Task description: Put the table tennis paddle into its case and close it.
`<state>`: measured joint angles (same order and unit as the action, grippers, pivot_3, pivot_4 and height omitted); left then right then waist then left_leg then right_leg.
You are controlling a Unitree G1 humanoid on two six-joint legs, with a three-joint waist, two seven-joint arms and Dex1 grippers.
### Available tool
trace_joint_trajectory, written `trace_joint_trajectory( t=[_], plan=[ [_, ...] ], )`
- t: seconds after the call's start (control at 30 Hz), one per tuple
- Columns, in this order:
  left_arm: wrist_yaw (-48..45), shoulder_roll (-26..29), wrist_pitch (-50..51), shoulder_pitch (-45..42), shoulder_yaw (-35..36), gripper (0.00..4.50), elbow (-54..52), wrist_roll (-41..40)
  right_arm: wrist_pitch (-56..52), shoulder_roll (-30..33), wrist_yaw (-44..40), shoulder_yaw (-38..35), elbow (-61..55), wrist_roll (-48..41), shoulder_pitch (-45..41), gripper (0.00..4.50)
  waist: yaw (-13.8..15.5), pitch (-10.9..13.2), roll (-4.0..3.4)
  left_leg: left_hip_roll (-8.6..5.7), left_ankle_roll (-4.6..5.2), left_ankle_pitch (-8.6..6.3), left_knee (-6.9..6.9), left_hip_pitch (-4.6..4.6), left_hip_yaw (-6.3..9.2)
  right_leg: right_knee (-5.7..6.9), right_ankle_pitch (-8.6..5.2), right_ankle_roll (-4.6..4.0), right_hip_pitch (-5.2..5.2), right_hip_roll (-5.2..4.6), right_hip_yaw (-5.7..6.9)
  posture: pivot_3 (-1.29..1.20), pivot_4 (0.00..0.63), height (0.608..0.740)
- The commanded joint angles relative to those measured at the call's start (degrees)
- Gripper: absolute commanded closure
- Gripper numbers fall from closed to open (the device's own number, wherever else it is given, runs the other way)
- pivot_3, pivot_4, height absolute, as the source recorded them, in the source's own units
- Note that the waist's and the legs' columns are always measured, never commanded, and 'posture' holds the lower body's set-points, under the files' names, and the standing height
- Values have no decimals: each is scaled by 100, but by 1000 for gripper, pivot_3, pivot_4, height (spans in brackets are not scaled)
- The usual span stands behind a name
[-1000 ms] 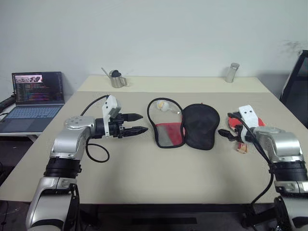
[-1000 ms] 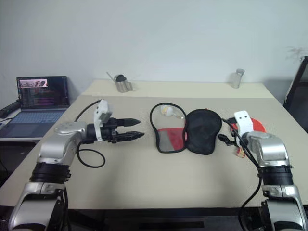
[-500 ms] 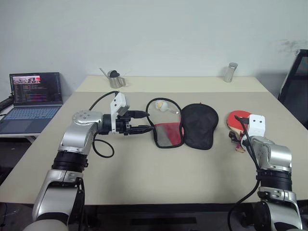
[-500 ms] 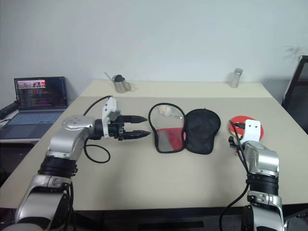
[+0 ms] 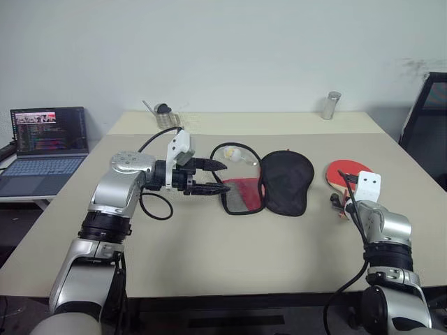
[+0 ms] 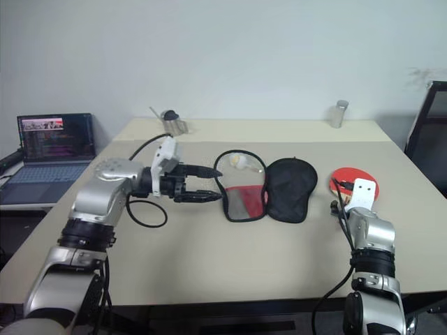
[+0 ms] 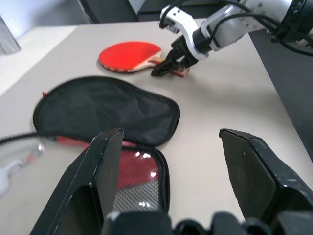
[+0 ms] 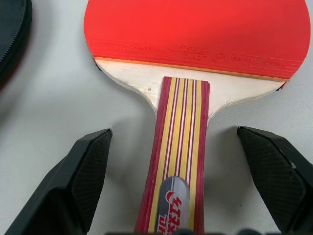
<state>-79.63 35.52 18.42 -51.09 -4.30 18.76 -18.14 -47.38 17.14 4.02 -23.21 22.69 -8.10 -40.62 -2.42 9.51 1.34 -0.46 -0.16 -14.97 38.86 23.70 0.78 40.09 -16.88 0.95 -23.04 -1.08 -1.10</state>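
Case lies unzipped and spread flat at the table centre; table tennis paddle rests red face up to the case's right, well apart. Right gripper released, fingers straddling the paddle handle without touching; left gripper released, hovering just left of the case.

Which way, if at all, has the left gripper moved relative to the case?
Yes. The left gripper has moved toward the case, its fingertips now at the case's edge.

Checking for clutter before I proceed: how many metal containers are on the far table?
2: a metal cup with something sticking out at the far left, and a metal canister at the far right.
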Motion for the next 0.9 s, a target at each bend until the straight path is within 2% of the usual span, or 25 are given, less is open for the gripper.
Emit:
trace_joint_trajectory(
  t=[0.03,0.2,0.33,0.37,0.63,0.9],
  plan=[
    [-40,-1,-94,-174,74,1067,11,-63,155,38,64,-48,365,-56,-26,586,-7,0,0,0,5,3,0,-3,-1,-3,6,1,4,0,0,0,150,740],
    [-18,4,-160,-197,74,1067,85,-21,178,-23,251,-79,546,-89,-127,2075,-12,1,1,0,11,7,-10,-78,0,-20,11,2,84,0,2,0,150,740],
    [13,2,-181,-201,81,1067,110,-10,383,-60,366,-96,693,-114,-271,3267,-16,1,1,1,11,7,-11,-81,1,-18,11,1,86,3,1,0,150,740],
    [24,2,-183,-199,85,1067,112,-12,452,-61,390,-89,714,-112,-295,3374,-23,1,1,1,11,7,-11,-81,0,-18,11,1,85,2,0,0,150,740],
    [121,78,-216,-167,165,1067,167,4,800,48,508,-102,607,-175,-436,3373,-52,3,0,0,12,8,-7,-81,-6,-18,14,6,85,2,-9,0,150,740],
    [308,270,-192,-13,314,1067,193,-28,268,84,250,190,-553,-315,-460,3373,-52,33,-39,0,12,7,-33,-67,-7,-22,10,3,62,2,-12,0,150,740]
  ],
)
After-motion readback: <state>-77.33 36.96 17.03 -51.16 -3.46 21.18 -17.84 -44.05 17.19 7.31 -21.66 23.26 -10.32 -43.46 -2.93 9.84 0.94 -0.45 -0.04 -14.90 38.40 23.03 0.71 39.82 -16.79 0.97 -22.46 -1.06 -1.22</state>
